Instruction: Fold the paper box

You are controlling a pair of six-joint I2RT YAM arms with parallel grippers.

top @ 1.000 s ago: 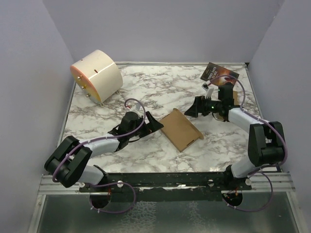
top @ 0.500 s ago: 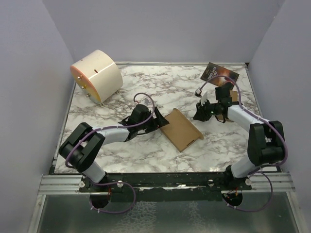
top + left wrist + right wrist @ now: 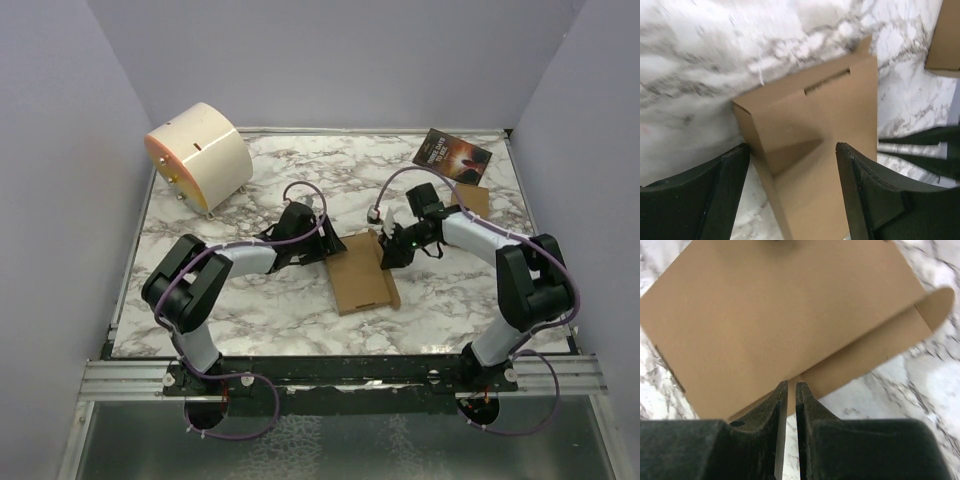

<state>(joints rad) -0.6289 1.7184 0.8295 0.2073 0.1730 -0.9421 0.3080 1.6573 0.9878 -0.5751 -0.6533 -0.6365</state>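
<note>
The paper box (image 3: 360,283) is a flat brown cardboard mailer lying on the marble table, near the middle. My left gripper (image 3: 325,243) is at its far left corner, open; in the left wrist view its fingers (image 3: 860,195) straddle the paper box (image 3: 835,125) just above the lid, which has a slot. My right gripper (image 3: 388,250) is at the right long edge, shut with nothing between the jaws. In the right wrist view its tips (image 3: 791,386) meet the long edge of the paper box (image 3: 780,315), where a side wall with a rounded tab (image 3: 935,305) shows.
A cream cylinder (image 3: 198,155) stands at the back left. A dark printed booklet (image 3: 452,155) lies at the back right, with a smaller cardboard box (image 3: 478,200) just in front of it, behind the right arm. Purple walls close in three sides.
Both arms moved in onto the box from either side. The box has turned from diagonal to nearly square with the table. The right gripper has shut, and the left has narrowed a little.
</note>
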